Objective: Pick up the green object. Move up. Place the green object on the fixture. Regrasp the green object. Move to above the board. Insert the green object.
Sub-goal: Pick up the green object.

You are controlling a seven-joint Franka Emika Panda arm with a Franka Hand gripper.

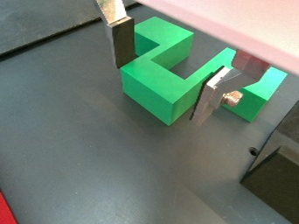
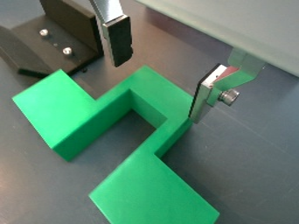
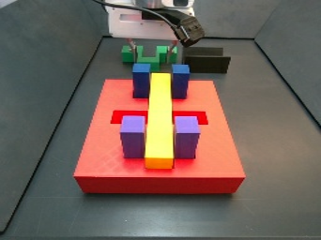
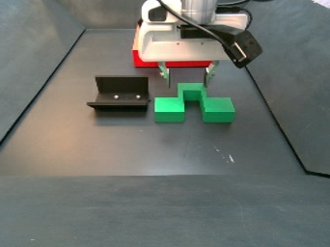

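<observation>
Now my claw (image 2: 163, 66) hangs with jaws apart over the green object (image 2: 111, 131), which lies flat on the dark floor at centre frame in a side view, beside the fixture (image 4: 119, 94). It looks rigid, light and matte; I'd pinch its central block.

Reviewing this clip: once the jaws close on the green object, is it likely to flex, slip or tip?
The green object looks like a rigid solid block with flat faces, so it probably won't flex. Its matte surface suggests fair grip for the gripper, whose jaws stand open, straddling its central part. Lying flat and broad on the floor, it seems unlikely to tip or roll.
</observation>
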